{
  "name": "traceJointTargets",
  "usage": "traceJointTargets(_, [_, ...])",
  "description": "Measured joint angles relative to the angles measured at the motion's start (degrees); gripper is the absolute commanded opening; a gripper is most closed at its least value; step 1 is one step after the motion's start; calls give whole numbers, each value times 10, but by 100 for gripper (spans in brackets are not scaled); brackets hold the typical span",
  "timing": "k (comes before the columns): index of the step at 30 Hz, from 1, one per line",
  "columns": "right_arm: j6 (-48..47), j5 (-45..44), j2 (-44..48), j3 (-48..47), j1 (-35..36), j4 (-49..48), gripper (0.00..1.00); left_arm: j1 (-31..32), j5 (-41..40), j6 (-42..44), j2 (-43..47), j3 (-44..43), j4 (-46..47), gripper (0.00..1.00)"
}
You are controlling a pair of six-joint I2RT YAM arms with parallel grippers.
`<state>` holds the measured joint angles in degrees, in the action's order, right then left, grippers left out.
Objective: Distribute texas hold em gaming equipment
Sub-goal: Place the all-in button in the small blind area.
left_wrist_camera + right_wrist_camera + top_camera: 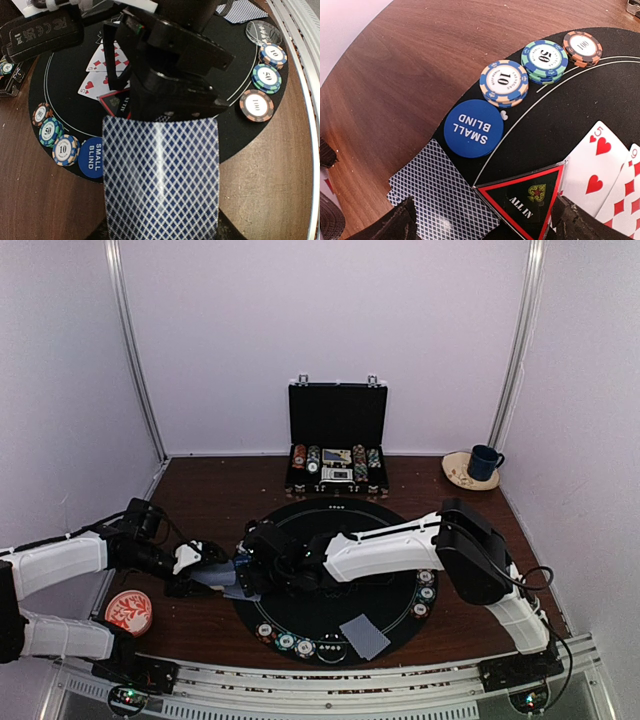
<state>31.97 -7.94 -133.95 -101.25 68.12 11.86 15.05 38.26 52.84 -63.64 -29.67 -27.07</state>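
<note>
Blue-backed card (160, 175) is clamped in L gripper (212, 566). R gripper (490, 225) is spread wide over triangle marker (530, 200), nothing gripped.

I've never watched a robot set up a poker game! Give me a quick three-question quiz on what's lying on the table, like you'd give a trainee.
1. True or false: the blue disc reads BIG BLIND.
2. Which words are printed on the red-edged triangle marker? A) ALL IN B) DEALER C) FOLD
3. Fill in: the face-up 5 card beside that marker is the 5 of ____.

Key: 1 false, it reads SMALL BLIND; 2 A; 3 hearts.
</note>
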Motion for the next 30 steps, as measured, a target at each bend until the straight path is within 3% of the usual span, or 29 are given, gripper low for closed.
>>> traceJointTargets(30, [7,38,-6,-3,-2,-27,95,0,-2,0,0,0,0,14])
